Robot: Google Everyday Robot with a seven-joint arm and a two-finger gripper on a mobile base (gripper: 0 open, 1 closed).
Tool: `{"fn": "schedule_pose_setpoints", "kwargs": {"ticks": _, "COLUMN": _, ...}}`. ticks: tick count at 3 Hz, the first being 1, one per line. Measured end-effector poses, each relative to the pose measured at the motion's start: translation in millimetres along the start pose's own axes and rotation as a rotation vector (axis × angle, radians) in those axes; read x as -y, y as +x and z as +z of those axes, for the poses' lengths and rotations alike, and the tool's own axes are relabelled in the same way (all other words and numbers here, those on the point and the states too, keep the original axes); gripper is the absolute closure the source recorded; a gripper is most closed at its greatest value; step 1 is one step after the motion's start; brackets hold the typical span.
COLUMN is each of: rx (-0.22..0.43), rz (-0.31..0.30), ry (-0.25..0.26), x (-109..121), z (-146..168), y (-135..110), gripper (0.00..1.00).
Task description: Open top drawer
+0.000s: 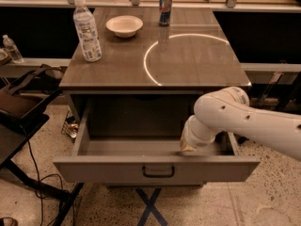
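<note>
It looks like a robot test lab: a speckled floor (263,192), loose cables (35,182), and a grey table (117,65) set with a water bottle (87,29), bowl (124,25) and can (165,2). The gripper (189,145) hangs inside the open top drawer (117,171), on its right side.
</note>
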State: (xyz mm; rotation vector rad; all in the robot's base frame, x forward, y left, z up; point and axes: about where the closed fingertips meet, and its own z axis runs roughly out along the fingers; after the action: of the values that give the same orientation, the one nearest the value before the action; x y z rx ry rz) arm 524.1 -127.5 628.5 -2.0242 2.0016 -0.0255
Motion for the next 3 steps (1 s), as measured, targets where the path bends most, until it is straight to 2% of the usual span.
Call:
{"fn": "schedule_pose_setpoints", "kwargs": {"ticks": 1, "rx": -0.026, "rz": 0.016, "ry": -0.064, "x": -39, "z": -5, "y": 2, "gripper": 1.0}}
{"fn": "schedule_pose_setpoints", "kwargs": {"ticks": 3, "rx": -0.11, "rz": 0.024, "ry": -0.137, "x": -102, "z": -24, "y": 4, "gripper": 1.0}}
